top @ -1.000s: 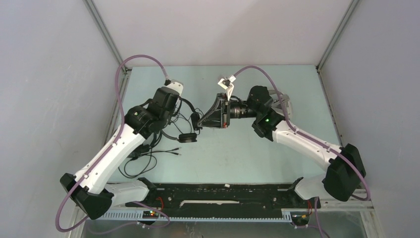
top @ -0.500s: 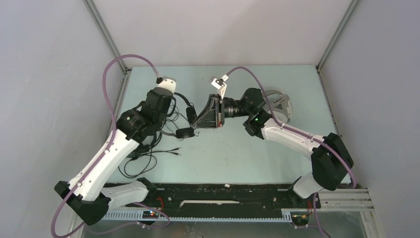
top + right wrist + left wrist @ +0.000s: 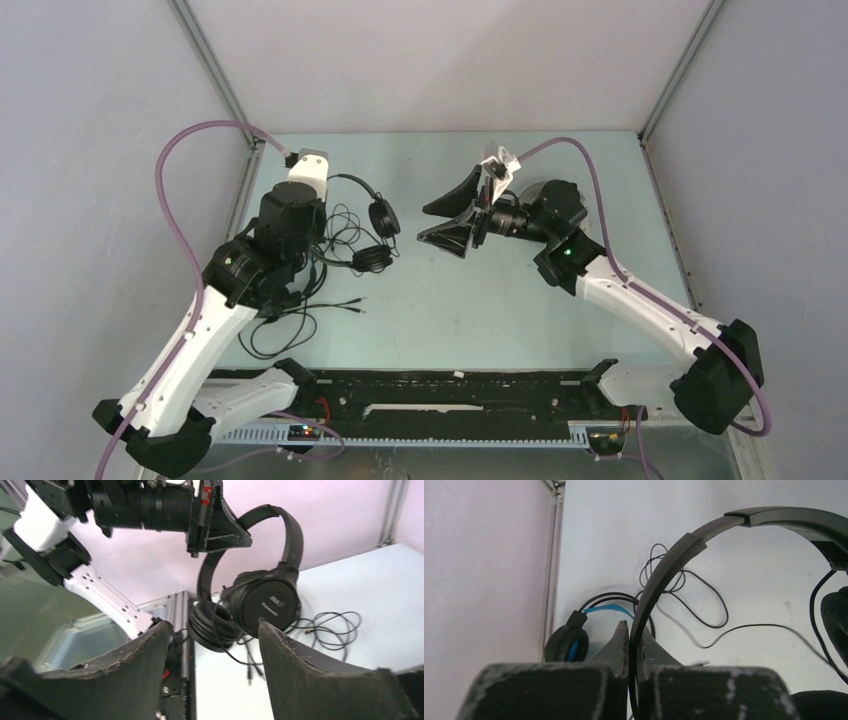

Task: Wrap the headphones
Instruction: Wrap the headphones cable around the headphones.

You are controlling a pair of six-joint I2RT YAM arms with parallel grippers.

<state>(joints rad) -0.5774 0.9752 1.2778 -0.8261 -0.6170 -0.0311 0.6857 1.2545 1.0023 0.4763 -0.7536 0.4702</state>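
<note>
Straight ahead of my right gripper [image 3: 441,221], which is gaping wide and empty, the slim black headset [image 3: 270,602] is hanging earcups-down; my left gripper [image 3: 633,630] is pinching its headband [image 3: 664,565], and its cable [image 3: 330,625] is trailing loose beneath.

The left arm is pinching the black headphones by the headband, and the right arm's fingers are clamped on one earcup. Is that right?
Not quite. The right arm's fingers are spread open, holding nothing and clear of the black headphones, as the right wrist view shows. The left arm's fingers do pinch the headband.
</note>
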